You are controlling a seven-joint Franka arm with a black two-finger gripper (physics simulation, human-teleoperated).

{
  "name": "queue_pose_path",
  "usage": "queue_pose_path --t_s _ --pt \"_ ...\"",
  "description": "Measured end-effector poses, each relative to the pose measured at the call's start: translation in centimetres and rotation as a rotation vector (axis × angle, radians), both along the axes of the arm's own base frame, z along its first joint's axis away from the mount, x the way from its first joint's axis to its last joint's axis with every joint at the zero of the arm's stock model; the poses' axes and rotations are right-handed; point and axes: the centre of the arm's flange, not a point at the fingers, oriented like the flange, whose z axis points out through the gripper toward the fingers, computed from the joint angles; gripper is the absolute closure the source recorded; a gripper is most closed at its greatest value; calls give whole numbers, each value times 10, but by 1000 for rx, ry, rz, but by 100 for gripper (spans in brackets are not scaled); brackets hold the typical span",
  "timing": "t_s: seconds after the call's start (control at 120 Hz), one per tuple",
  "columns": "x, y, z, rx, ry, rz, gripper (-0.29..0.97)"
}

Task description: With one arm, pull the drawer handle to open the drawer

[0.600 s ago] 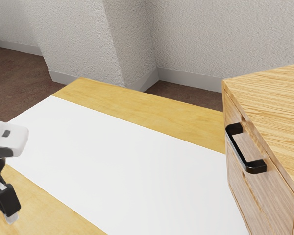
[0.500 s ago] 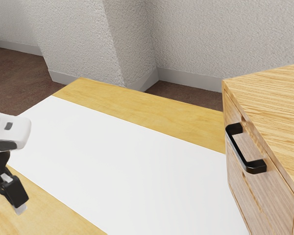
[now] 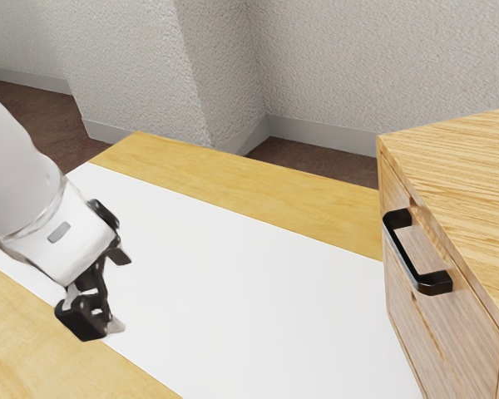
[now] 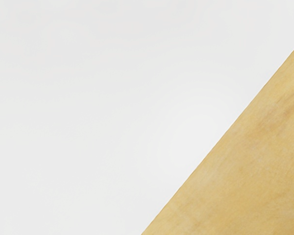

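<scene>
Low over the white table mat (image 3: 233, 274), the black two-finger gripper (image 3: 87, 316), its opening impossible to judge, hangs well apart from the rigid-looking black bar handle (image 3: 405, 255) on the light wooden drawer (image 3: 437, 320) at the exterior view's right, probably best grasped mid-bar.

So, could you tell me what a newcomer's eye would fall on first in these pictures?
The black handle stands out most, on the front of the wooden drawer unit at the exterior view's right. Next comes the white arm with its black gripper, low over the near edge of the white sheet at the exterior view's left, well apart from the handle.
</scene>
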Motion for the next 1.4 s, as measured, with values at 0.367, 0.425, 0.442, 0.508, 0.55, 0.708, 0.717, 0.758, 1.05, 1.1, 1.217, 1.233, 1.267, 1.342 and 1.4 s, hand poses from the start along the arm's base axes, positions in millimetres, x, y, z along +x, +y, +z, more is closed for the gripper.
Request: queue_pose_path --t_s 0.367,0.425,0.442,0.508,0.55,0.708,0.717,0.758,1.05,1.1,1.217,1.233,1.267,1.342,1.4 --pt "111 -113 14 141 -92 -730 0" --pt "111 -138 14 157 -127 -820 0" --pt "110 -145 16 161 -141 -843 0" --pt "109 -162 23 166 -188 -910 0" --pt "109 -167 26 164 -209 -940 0" --pt "98 -189 26 77 -229 -1036 0" --pt "97 -191 24 74 -227 -1042 0" --pt "91 -199 19 60 -219 -1071 0" --pt "101 -188 24 121 -263 -1106 0" --pt "109 -187 18 133 -260 -1110 0" --pt "117 -196 10 150 -264 -1141 0" --pt "118 -197 11 151 -267 -1143 0" --pt "119 -199 11 156 -272 -1146 0" --pt "121 -202 9 169 -280 -1150 0" --pt "127 -200 6 180 -281 -1142 0"
